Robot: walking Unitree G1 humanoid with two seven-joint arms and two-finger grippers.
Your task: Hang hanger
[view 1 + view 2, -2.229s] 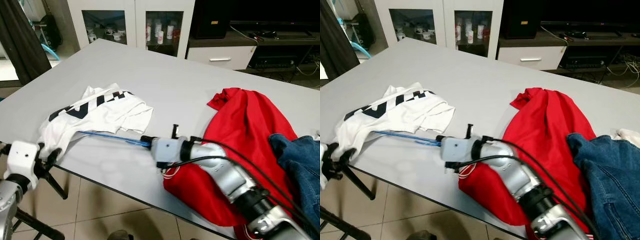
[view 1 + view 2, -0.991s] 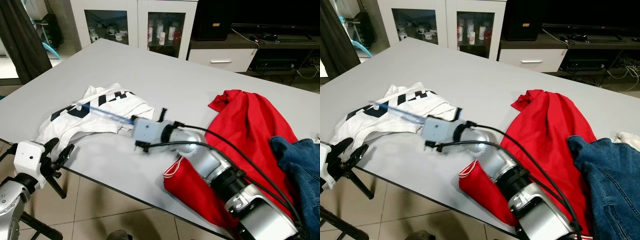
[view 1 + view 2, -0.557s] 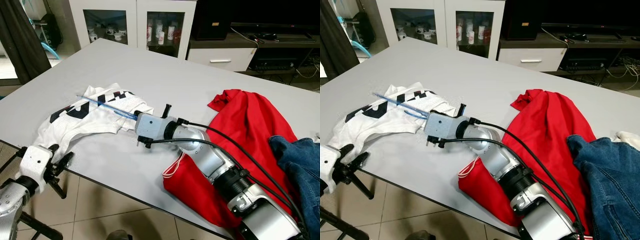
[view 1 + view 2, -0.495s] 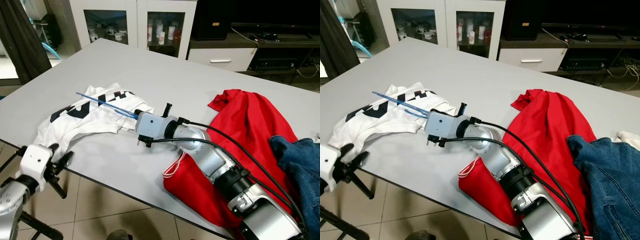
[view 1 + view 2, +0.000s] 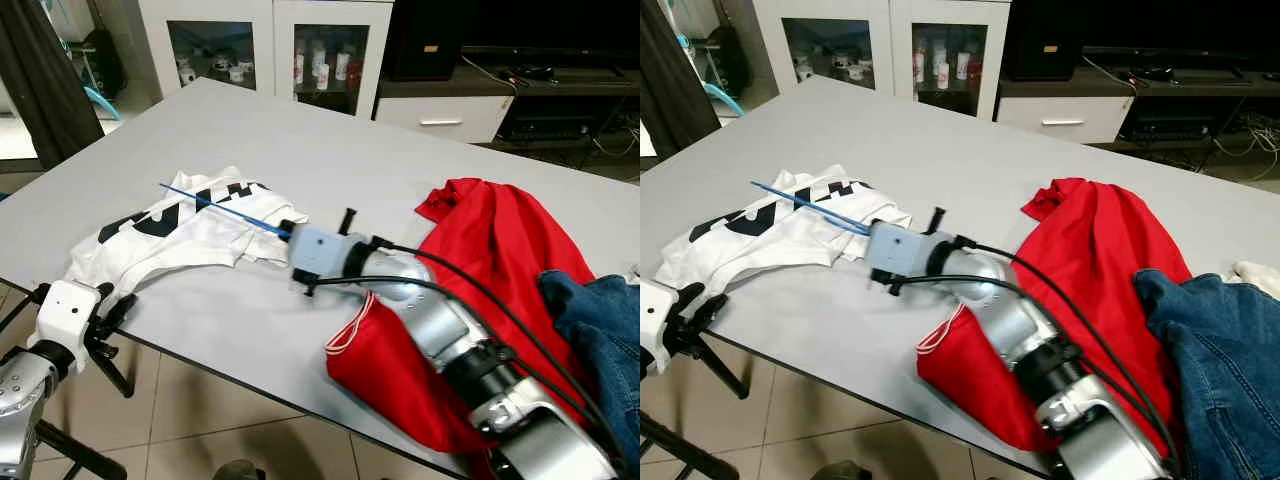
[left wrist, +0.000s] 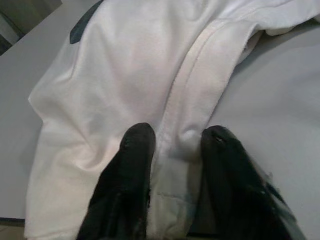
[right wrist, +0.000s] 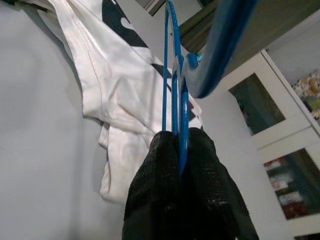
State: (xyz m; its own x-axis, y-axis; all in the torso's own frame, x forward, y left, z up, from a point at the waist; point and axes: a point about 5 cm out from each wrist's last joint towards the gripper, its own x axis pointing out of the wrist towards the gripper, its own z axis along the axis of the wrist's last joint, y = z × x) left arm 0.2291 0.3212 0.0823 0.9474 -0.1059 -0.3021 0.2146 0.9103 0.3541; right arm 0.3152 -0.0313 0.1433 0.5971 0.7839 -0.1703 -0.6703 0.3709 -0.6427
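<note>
A large grey table [image 5: 330,150] carries the clothes. A white T-shirt with dark lettering [image 5: 180,232] lies crumpled near the table's left front edge, one end hanging just over that edge. A red garment [image 5: 480,260] is spread toward the right side, its lower part lying just short of the front edge. Blue jeans [image 5: 600,320] lie at the right edge, overlapping the red cloth.
</note>
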